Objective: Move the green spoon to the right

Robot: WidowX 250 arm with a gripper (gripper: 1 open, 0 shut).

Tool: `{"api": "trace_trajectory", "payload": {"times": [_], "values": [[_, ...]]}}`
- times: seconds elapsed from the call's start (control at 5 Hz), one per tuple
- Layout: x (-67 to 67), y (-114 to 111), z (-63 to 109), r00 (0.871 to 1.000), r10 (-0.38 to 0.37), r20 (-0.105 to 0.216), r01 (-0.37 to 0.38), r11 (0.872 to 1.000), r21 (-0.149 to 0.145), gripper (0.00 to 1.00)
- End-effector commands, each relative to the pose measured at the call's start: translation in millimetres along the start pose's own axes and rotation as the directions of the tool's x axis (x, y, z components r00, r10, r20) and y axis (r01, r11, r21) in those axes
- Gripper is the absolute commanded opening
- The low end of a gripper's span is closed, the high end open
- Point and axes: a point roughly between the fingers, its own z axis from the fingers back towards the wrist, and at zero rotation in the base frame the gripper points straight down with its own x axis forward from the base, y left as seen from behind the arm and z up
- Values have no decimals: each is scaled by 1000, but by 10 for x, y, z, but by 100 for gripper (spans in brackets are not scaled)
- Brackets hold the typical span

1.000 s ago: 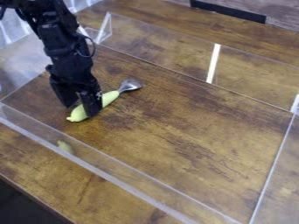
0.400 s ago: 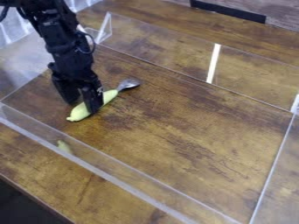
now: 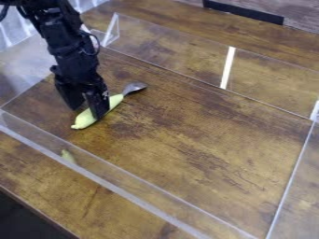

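The black robot gripper (image 3: 82, 100) stood open astride the yellow-green plastic-handled, silver-bowled spoon (image 3: 103, 107) lying on the brown wooden table (image 3: 212, 121).

The gripper (image 3: 82, 96) hides the middle of the green spoon (image 3: 90, 115). Its fingertips' contact with the handle is unclear. The arm is cut off at the top edge.
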Motion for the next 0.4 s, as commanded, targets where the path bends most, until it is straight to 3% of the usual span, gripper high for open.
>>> {"api": "trace_trajectory", "payload": {"times": [0.0,0.2], "values": [[73,116,148,999,18,47,-19,1000,21,100],[98,103,139,999,20,34,-21,999,25,0]]}}
